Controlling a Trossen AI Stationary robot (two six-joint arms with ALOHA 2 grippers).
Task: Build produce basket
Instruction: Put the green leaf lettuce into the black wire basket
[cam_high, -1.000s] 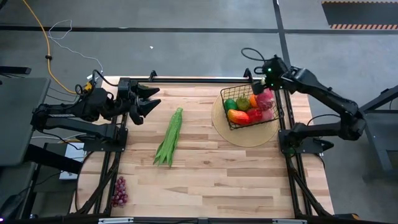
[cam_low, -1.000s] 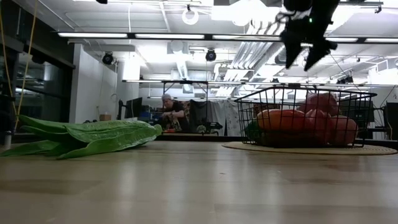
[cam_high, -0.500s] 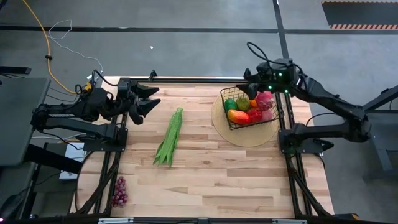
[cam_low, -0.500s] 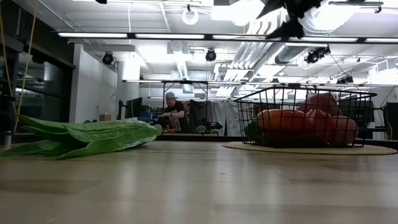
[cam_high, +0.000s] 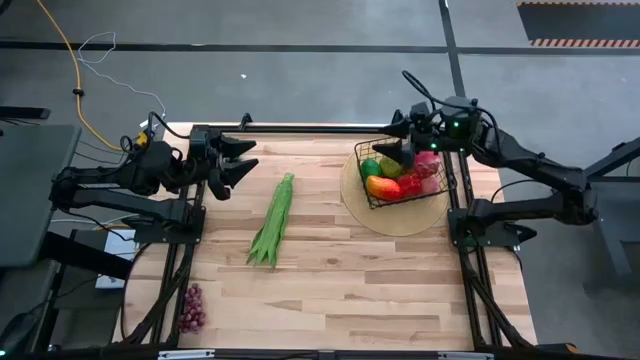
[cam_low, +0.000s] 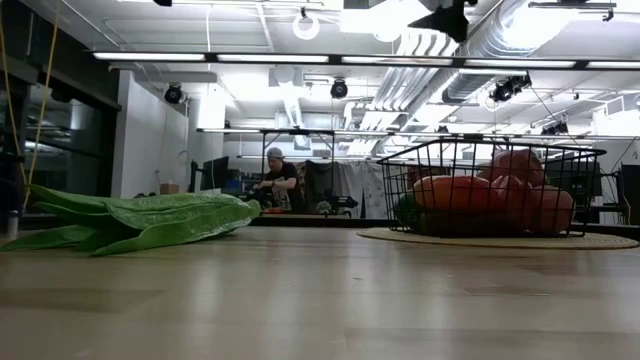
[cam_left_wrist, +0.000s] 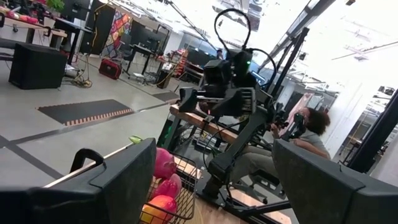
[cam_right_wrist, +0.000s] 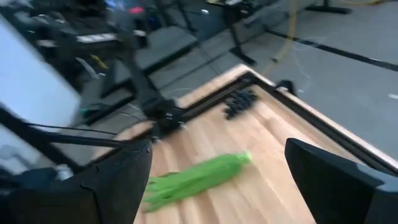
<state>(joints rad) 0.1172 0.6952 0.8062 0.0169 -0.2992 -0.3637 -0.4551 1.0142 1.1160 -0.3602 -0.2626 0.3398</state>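
Observation:
The black wire basket (cam_high: 402, 178) stands on a round tan mat (cam_high: 390, 215) at the far right. It holds orange, green, red and pink produce (cam_high: 385, 185) and also shows in the low view (cam_low: 490, 190). The long green beans (cam_high: 273, 220) lie flat on the table's middle left. The dark purple grapes (cam_high: 190, 308) lie near the near left corner. My right gripper (cam_high: 388, 138) is open and empty, high above the basket's far left corner. My left gripper (cam_high: 245, 158) is open and empty at the far left, pointing right.
The right wrist view looks across the table at the beans (cam_right_wrist: 193, 177) and a dark bunch at the far left corner. The left wrist view shows the basket (cam_left_wrist: 177, 193) and my right arm (cam_left_wrist: 230, 93). Bare wood lies between beans and mat. People sit in the room behind.
My right gripper has risen from just above the basket's far right rim and gone toward the table's left. It has tipped from pointing down to pointing more level toward the left. The basket and the produce have stayed put.

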